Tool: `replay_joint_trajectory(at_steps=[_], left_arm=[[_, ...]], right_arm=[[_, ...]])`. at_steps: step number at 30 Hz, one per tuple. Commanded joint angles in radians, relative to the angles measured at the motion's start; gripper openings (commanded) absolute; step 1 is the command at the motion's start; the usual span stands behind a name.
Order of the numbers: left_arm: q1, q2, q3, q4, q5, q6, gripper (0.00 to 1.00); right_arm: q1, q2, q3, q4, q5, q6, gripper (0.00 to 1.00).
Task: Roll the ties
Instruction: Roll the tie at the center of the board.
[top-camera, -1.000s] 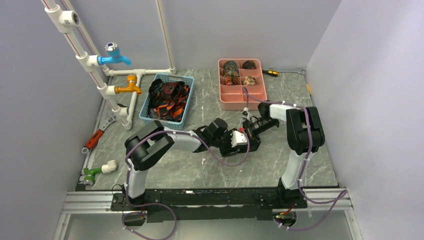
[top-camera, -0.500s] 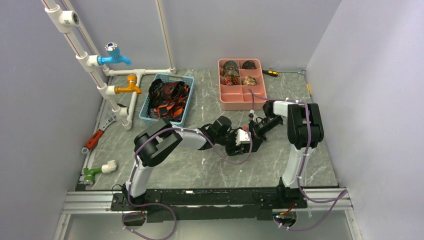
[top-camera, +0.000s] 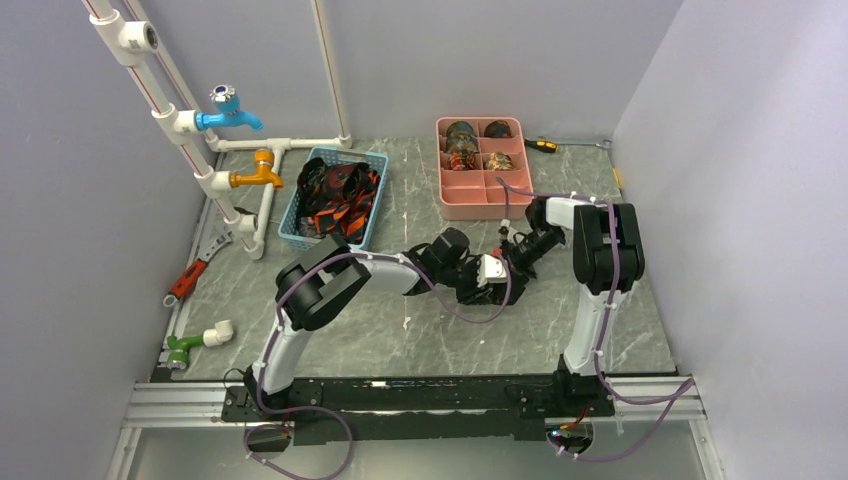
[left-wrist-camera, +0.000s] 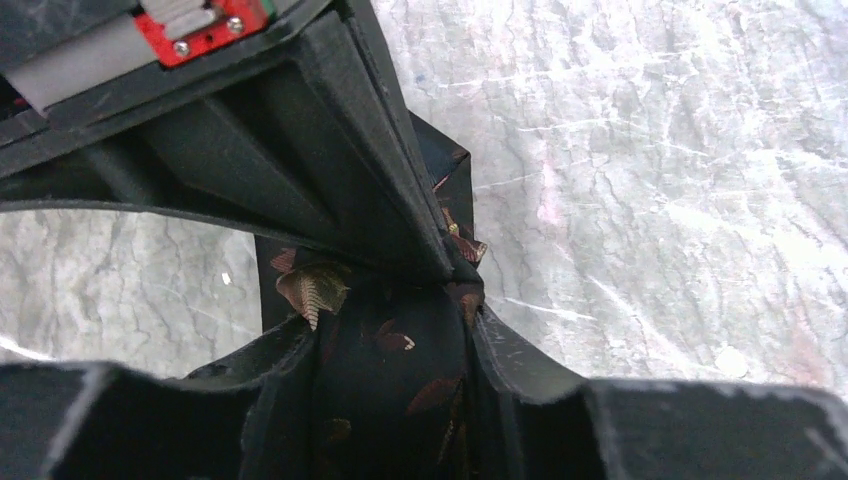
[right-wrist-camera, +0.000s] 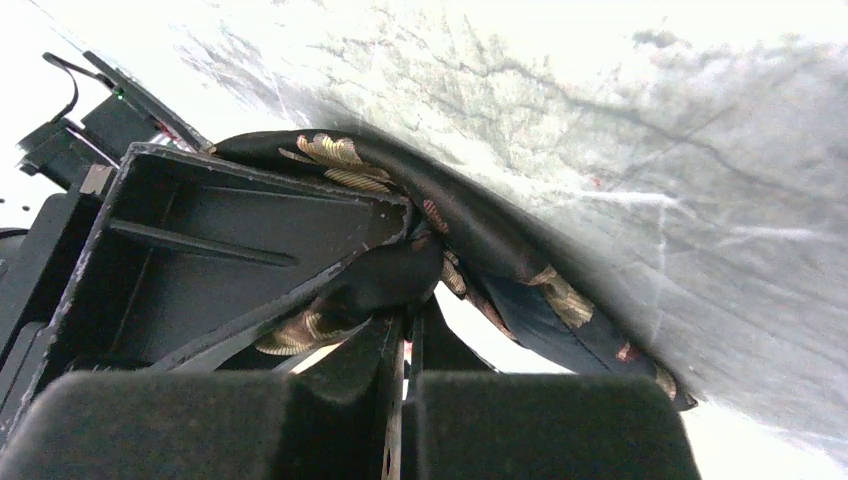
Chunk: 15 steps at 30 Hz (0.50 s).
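Observation:
One tie (left-wrist-camera: 400, 360), black with gold and reddish leaf patterns, is held between both grippers just above the marble table. My left gripper (left-wrist-camera: 390, 330) is shut on it, the fabric bunched between its fingers. My right gripper (right-wrist-camera: 408, 330) is shut on a fold of the same tie (right-wrist-camera: 480, 235), its fingers almost touching. In the top view the left gripper (top-camera: 488, 277) and right gripper (top-camera: 516, 252) meet at the table's middle right, and the tie is mostly hidden between them. Rolled ties (top-camera: 463, 137) sit in a pink tray (top-camera: 460, 190). Loose ties (top-camera: 335, 195) fill a blue basket (top-camera: 352, 156).
White pipes with a blue faucet (top-camera: 228, 112) and an orange faucet (top-camera: 258, 172) stand at the back left. A red-handled wrench (top-camera: 190, 275) and a green pipe fitting (top-camera: 185, 345) lie at the left edge. A screwdriver (top-camera: 541, 146) lies to the right of the tray.
Both grippers have shifted a little toward the right, still together on the tie. The left arm has stretched further right.

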<state>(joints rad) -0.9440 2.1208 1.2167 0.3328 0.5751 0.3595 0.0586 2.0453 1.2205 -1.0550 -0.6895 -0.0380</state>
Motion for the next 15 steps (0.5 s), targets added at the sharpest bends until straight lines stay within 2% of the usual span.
replay_joint_trajectory(at_steps=[1, 6, 9, 10, 15], left_arm=[[-0.015, 0.081, 0.059, -0.099, -0.075, -0.008, 0.25], [-0.016, 0.066, 0.019, -0.163, -0.124, -0.015, 0.10], [-0.016, 0.065, -0.008, -0.186, -0.144, -0.021, 0.05], [-0.015, 0.067, -0.012, -0.195, -0.145, -0.020, 0.04], [-0.015, 0.084, -0.007, -0.235, -0.150, -0.019, 0.03]], right_arm=[[-0.003, 0.046, 0.026, 0.199, 0.158, -0.052, 0.00], [-0.012, -0.125, -0.024, 0.173, 0.100, -0.096, 0.30], [-0.043, -0.208, -0.036, 0.134, 0.079, -0.122, 0.44], [-0.053, -0.226, -0.040, 0.122, 0.071, -0.129, 0.48], [-0.114, -0.254, -0.053, 0.104, -0.024, -0.149, 0.53]])
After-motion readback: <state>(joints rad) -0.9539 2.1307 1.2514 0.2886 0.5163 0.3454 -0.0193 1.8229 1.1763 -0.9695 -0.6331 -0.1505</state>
